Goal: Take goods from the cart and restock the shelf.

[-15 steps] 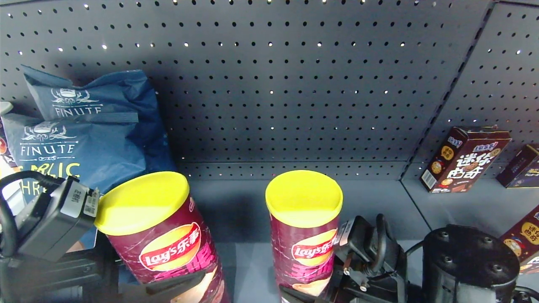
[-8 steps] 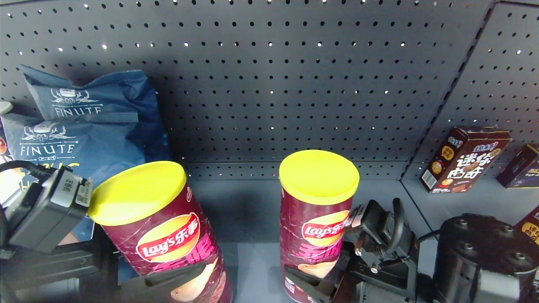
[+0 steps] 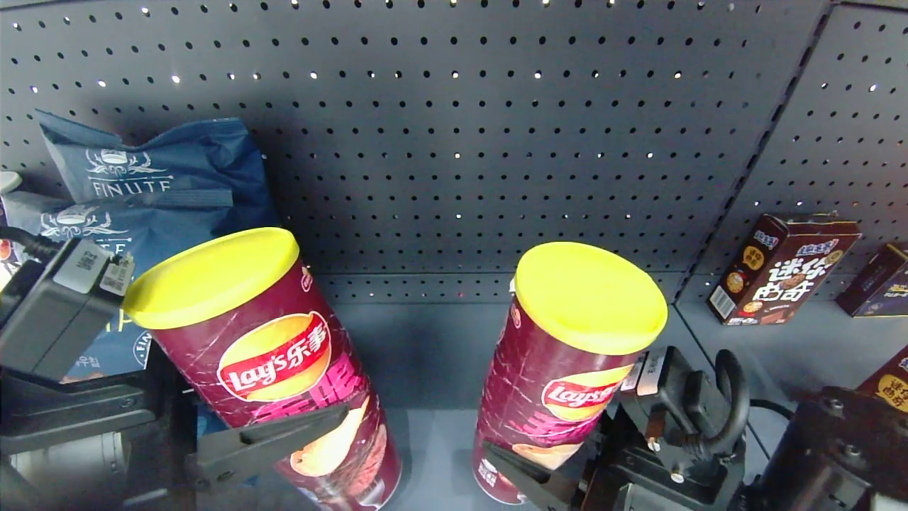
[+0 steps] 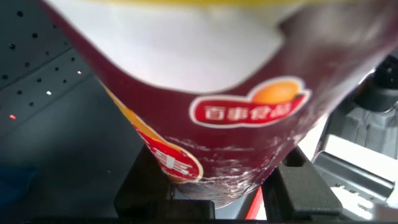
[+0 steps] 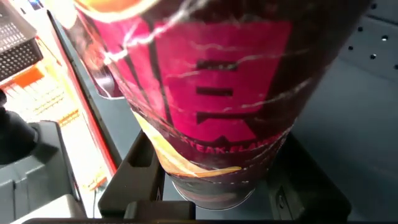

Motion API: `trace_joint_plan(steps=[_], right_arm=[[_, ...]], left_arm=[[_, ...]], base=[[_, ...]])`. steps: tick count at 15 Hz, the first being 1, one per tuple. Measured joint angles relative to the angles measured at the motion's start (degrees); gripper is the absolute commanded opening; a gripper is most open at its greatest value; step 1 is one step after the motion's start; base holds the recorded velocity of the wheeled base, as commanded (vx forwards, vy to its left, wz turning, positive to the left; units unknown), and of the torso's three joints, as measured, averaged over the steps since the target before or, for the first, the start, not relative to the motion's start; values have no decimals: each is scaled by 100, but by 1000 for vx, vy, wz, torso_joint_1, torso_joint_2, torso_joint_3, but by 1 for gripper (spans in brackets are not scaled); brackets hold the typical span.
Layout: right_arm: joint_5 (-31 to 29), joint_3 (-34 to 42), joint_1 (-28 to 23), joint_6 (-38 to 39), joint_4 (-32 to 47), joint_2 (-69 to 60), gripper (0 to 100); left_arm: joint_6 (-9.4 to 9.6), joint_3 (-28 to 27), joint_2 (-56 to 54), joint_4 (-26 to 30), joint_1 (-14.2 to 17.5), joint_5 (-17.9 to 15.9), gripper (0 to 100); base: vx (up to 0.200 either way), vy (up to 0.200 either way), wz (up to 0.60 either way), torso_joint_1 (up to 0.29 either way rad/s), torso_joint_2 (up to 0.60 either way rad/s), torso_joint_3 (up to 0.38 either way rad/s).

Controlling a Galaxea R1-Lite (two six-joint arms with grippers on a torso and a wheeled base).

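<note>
1. Maroon cardboard cylinders with yellow plastic lids, two of them, show in the head view. The left can [image 3: 266, 355] is at 8 o'clock, tilted, its lid leaning toward 10 o'clock; the right can [image 3: 567, 362] is at 5 o'clock, its lid leaning toward 1 o'clock. They are well apart, both over the dark grey metal shelf floor [image 3: 425, 355]; whether either base touches it cannot be told. The left gripper [image 3: 298, 443] clamps the left can low on its body, with one black finger [image 3: 269, 440] across the front; the right gripper [image 3: 521, 465] grips the right can near its base. Blue foil bags [image 3: 163, 170] stand at 10 o'clock behind the left can, against the perforated grey back panel [image 3: 454, 142]; a brown cardboard box [image 3: 784, 270] stands at 3 o'clock.
2. Left wrist view: the left can [image 4: 236, 112] sits in the left gripper [image 4: 217, 202]; the jaws press on its sides.
3. Right wrist view: the right can [image 5: 217, 93] sits in the right gripper [image 5: 211, 193]; the black fingers [image 5: 134, 180] are closed against its lower wall.
</note>
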Motion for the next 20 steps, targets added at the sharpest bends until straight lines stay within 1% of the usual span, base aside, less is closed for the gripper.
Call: trace_joint_plan(steps=[1, 3, 10, 11, 13, 16, 18, 20], right_arm=[[0, 160, 0, -4, -329, 135, 0], [2, 352, 4, -15, -649, 386, 0], [-6, 411, 11, -27, -740, 667, 0], [-4, 407, 6, -27, -736, 680, 100], [-12, 419, 4, -24, -674, 702, 100], [-44, 463, 2, -24, -881, 686, 100], [-44, 645, 4, -24, -1200, 599, 100], [-37, 884, 0, -30, -1230, 380, 100]], left_arm=[[-11, 0, -6, -1, 2, 5, 0], [-18, 24, -17, -6, 5, 82, 0], [-51, 5, -22, -4, 7, 63, 0], [-51, 16, -22, -4, 5, 61, 0], [-51, 44, -24, -4, 5, 52, 0], [-44, 60, -22, -4, 7, 46, 0], [-44, 71, -17, -1, 7, 41, 0], [-46, 85, -16, -4, 2, 38, 0]], base=[[0, 0, 0, 0, 0, 0], [0, 0, 0, 0, 0, 0], [0, 0, 0, 0, 0, 0], [0, 0, 0, 0, 0, 0], [0, 0, 0, 0, 0, 0], [0, 0, 0, 0, 0, 0], [0, 0, 0, 0, 0, 0], [0, 0, 0, 0, 0, 0]])
